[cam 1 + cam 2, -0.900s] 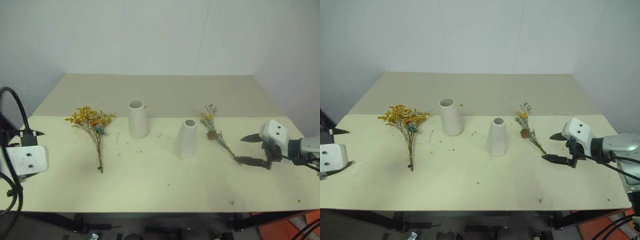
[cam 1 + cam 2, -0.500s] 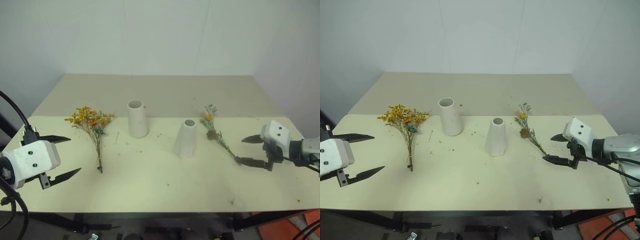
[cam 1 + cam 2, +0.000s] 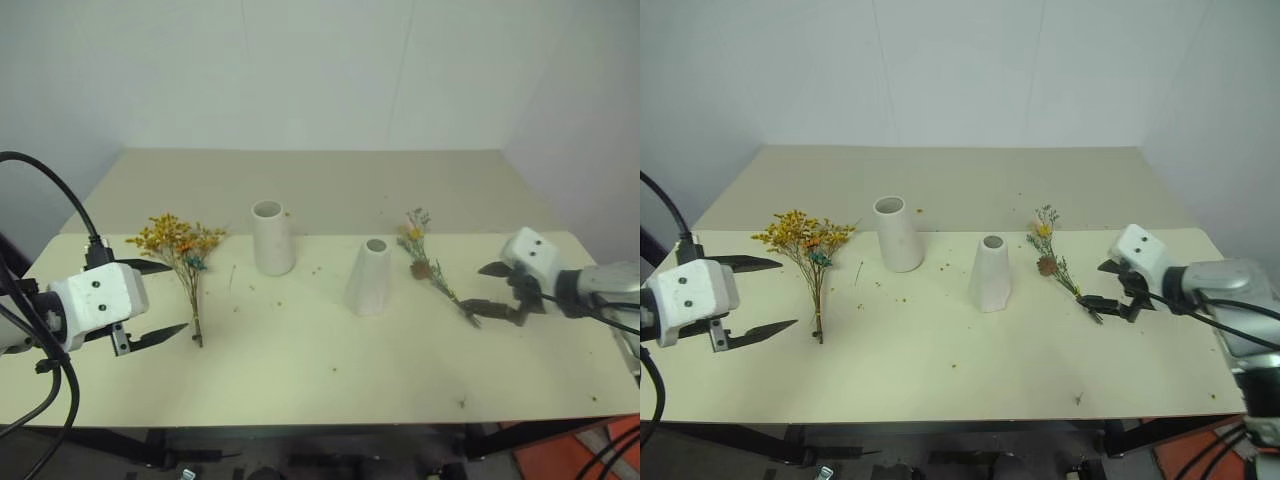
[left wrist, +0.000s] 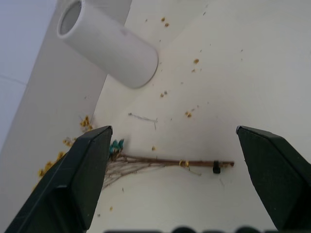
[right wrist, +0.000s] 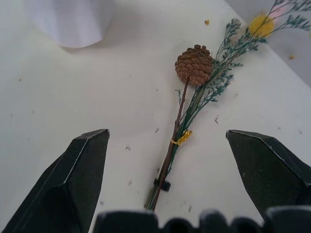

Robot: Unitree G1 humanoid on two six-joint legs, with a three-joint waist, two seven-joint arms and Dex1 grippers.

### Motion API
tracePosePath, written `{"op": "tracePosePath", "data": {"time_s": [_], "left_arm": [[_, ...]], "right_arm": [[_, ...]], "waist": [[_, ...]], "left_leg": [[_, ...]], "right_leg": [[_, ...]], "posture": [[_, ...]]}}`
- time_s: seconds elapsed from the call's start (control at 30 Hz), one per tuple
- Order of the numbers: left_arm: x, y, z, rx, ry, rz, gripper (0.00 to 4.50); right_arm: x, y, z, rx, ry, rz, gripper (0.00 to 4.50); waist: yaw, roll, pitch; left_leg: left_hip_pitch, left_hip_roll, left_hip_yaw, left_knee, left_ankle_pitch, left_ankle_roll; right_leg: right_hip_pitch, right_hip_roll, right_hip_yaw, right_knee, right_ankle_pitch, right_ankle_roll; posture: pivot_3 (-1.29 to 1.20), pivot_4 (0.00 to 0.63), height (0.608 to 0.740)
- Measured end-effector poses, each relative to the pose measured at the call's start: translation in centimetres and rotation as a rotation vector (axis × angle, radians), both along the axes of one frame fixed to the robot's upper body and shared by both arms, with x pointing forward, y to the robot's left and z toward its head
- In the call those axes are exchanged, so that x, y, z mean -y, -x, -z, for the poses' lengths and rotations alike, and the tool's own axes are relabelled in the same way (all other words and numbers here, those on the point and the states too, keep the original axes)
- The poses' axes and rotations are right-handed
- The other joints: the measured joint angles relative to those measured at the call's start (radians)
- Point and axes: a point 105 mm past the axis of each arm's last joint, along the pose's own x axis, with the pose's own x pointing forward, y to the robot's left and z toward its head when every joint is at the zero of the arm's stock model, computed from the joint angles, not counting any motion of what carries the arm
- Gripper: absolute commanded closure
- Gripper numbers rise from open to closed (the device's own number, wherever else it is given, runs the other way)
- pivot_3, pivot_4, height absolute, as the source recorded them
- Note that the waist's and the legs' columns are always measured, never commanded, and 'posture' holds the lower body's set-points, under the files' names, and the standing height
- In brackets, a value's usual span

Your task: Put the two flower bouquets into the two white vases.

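Note:
The yellow-orange bouquet (image 3: 185,255) lies flat on the left of the table, stems toward me. My left gripper (image 3: 176,297) hangs open just left of its stem end (image 4: 170,161), the stems lying between the spread fingers and untouched. The grey-green bouquet (image 3: 425,262) with pine cone (image 5: 194,64) and yellow ball lies on the right. My right gripper (image 3: 473,287) is open at its stem tip, fingers on either side. The cylinder vase (image 3: 272,238) and the cone vase (image 3: 370,278) stand upright between the bouquets.
The cream table (image 3: 300,380) carries small crumbs of dried flower around the vases. A darker back section (image 3: 320,185) runs to the white wall. The front edge is well below both grippers.
My left gripper has come in from the left edge toward the yellow bouquet's stems. The right gripper has edged left to the green bouquet's stem tip. Both stay open.

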Motion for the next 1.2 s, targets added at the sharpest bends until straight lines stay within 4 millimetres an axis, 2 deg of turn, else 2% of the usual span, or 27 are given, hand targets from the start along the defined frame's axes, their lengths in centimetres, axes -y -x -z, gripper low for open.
{"op": "tracePosePath", "data": {"time_s": [0.13,0.33,0.57,0.67,1.03,1.2], "left_arm": [[2.0,-0.6,0.3,-0.014,0.012,0.089,0.02],[4.7,-1.7,1.1,-0.021,0.043,0.170,0.02],[5.6,-2.2,2.3,-0.038,0.035,0.193,0.02],[5.6,-2.3,2.5,-0.031,0.023,0.197,0.00],[5.2,-2.2,3.5,-0.053,0.014,0.173,0.00],[4.8,-2.1,3.7,-0.051,0.005,0.152,0.00]], "right_arm": [[-0.6,-2.0,0.6,-0.065,0.036,0.049,0.00],[-0.9,-3.9,1.6,-0.157,0.048,0.116,0.00],[-0.4,-5.1,3.2,-0.226,0.051,0.198,0.00],[-0.3,-5.3,3.8,-0.244,0.070,0.204,0.57],[-1.2,-6.4,4.0,-0.248,0.089,0.196,4.41],[-1.0,-6.6,4.0,-0.244,0.090,0.220,4.46]], "waist": [[0.005,0.000,0.000],[0.008,0.000,0.000],[0.006,0.000,0.000],[0.005,0.000,0.000],[0.001,0.000,0.000],[0.001,0.000,0.000]], "left_leg": [[-0.002,-0.001,-0.001,0.000,0.000,0.000],[-0.002,-0.001,-0.001,0.000,0.000,0.000],[-0.002,-0.001,-0.001,0.000,0.000,0.000],[-0.002,-0.001,-0.001,0.000,0.000,0.000],[-0.002,-0.001,-0.002,0.000,0.000,0.000],[-0.002,-0.001,-0.002,0.000,0.000,0.000]], "right_leg": [[-0.001,0.000,-0.001,0.000,0.000,0.000],[-0.001,-0.001,-0.001,0.000,0.001,0.001],[-0.001,0.000,0.000,0.000,0.001,0.001],[-0.001,0.000,0.000,0.000,0.001,0.001],[-0.001,0.000,-0.001,0.000,0.001,0.000],[-0.001,-0.001,-0.001,0.000,0.001,0.000]], "posture": [[0.00,0.150,0.740],[0.00,0.150,0.740],[0.00,0.150,0.740],[0.00,0.150,0.740],[0.00,0.150,0.740],[0.00,0.150,0.740]]}}
